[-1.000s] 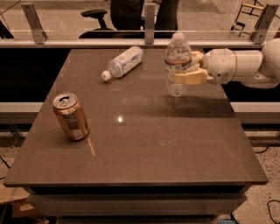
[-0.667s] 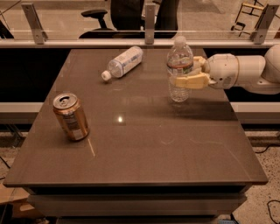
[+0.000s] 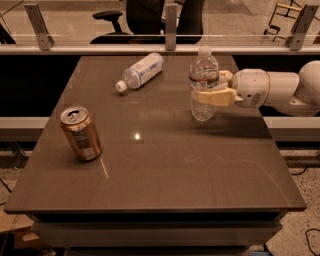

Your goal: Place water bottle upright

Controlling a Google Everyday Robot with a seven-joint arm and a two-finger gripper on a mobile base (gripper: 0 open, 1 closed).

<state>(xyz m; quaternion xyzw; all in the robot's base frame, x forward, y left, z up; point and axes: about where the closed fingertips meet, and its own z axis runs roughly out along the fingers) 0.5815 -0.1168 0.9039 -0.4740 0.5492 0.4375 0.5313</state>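
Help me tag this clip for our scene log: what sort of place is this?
Probably an office or lab test area: an office chair stands behind a glass-panelled rail, and the claw grips the water bottle upright at the table's far right.

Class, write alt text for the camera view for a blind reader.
The pincer, reaching from the right, holds the water bottle upright; on the table, another bottle lies on its side and a can stands front left.

Cream pincer (image 3: 209, 86) clasping clear ribbed water bottle (image 3: 203, 109), red-dark band; copper can (image 3: 81, 133); brown table (image 3: 175, 165)
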